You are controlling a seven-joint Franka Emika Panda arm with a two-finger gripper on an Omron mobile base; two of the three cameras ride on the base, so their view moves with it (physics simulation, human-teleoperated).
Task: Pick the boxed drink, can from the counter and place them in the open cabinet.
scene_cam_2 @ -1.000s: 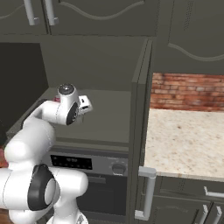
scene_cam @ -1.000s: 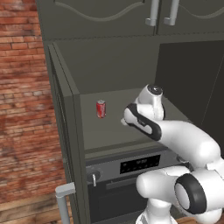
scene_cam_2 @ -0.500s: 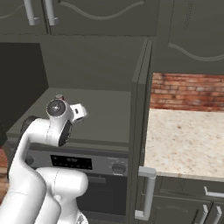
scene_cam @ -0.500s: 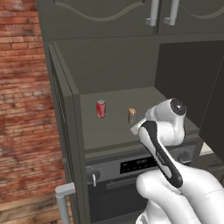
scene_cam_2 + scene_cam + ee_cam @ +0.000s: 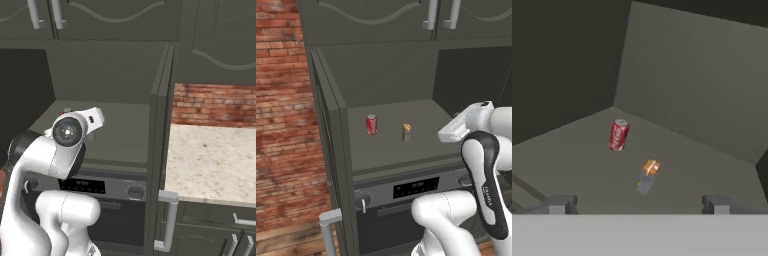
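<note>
Hanging wide open and empty at the front of the open cabinet [image 5: 331,120]: gripper [image 5: 637,204], its two finger tips [image 5: 558,205] far apart at the bottom of the hand view, nothing between them. Seen from the left base camera as a white hand just off the right front edge of the shelf, above the oven's control panel [image 5: 416,187]. Just below and in front of that, a dark oven face with a knob [image 5: 361,202] at its left and a silver bar handle [image 5: 331,230] on the open door at lower left.

Standing upright further in, on the flat grey shelf floor [image 5: 391,145]: boxed drink [image 5: 406,133], orange-yellow, apart from the gripper and not touched by it. Same carton in the hand view [image 5: 648,176], roughly centred between the two finger tips but well beyond them.

Standing upright to the carton's left and slightly deeper on the same shelf: can [image 5: 371,124], red with a silver top, near the carton but not touching it; also plain in the hand view [image 5: 618,135], closer to the back corner.

Beyond both, the cabinet's plain back wall. Off to the right in the right base view, a beige speckled counter [image 5: 210,160] with red brick wall [image 5: 215,105] behind it.
</note>
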